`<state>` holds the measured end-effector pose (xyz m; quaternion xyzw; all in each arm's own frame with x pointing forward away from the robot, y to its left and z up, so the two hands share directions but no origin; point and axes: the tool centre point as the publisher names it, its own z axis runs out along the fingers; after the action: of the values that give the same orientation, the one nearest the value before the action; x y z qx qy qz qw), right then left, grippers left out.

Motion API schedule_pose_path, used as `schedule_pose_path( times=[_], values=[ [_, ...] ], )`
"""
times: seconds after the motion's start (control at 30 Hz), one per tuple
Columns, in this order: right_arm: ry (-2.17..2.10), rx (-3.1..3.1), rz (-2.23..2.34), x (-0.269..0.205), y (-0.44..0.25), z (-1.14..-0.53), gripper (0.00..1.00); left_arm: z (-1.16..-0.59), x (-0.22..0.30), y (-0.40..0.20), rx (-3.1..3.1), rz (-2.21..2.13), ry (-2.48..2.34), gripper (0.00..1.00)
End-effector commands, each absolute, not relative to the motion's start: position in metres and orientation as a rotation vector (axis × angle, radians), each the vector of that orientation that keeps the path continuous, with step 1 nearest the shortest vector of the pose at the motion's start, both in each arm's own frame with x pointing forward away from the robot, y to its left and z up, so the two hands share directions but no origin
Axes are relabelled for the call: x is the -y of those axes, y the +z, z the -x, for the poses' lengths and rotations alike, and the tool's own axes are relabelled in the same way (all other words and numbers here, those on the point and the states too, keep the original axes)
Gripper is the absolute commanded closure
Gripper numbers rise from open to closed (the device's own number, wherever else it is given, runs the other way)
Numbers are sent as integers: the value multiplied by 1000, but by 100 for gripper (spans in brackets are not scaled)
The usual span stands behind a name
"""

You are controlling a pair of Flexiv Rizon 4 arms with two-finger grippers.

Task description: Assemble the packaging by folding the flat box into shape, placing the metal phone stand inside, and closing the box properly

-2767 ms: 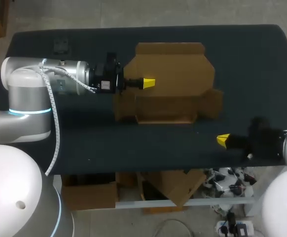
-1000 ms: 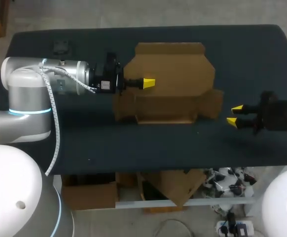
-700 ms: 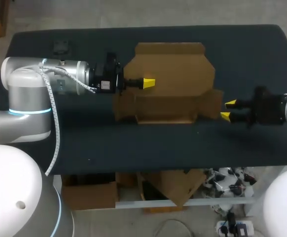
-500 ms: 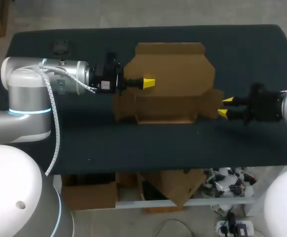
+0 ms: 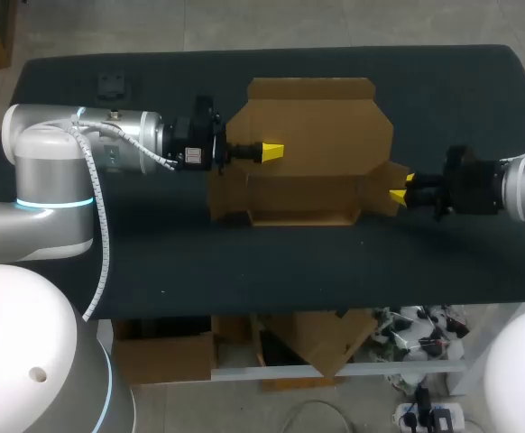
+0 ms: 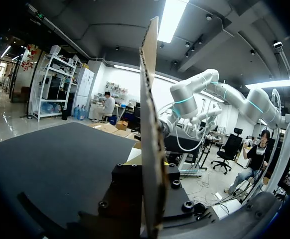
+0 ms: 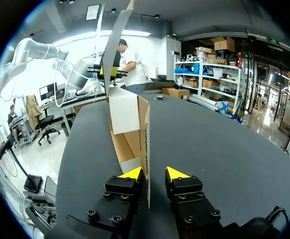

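Since 2.8 s ago the right gripper (image 5: 400, 188) has travelled from the near edge of the table (image 5: 244, 262) to the right side flap (image 5: 385, 183) of the flat box (image 5: 312, 126); the left gripper (image 5: 271, 149) has stayed put.

Head view: the box lies partly folded mid-table, with 1 yellow left tip on its wide panel (image 5: 326, 135).

Left wrist view: that panel (image 6: 150, 109) runs edge-on through the gripper, clamped between its finger blocks.

Right wrist view: the flap's (image 7: 144, 134) edge stands between the 2 parted yellow tips, with a gap beside 1 finger.
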<state>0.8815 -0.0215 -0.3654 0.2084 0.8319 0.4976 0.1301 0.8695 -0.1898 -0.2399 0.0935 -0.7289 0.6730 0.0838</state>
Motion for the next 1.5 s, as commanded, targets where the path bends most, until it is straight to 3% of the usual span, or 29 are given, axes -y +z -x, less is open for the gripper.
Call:
schedule_pose_path(
  times=[0.03,0.07,1.03,1.5],
  values=[
    [1447,-2408,-610,17,-366,-882,95,-870,189,-244,2175,-277,2007,100],
    [1448,-2406,-610,16,-366,-881,100,-870,189,-244,2175,-277,2007,100],
    [1465,-2341,-679,-5,-368,-855,100,-870,189,-244,2175,-277,2007,100],
    [1448,-2297,-750,-22,-369,-848,72,-870,189,-244,2175,-277,2007,100]
  ],
)
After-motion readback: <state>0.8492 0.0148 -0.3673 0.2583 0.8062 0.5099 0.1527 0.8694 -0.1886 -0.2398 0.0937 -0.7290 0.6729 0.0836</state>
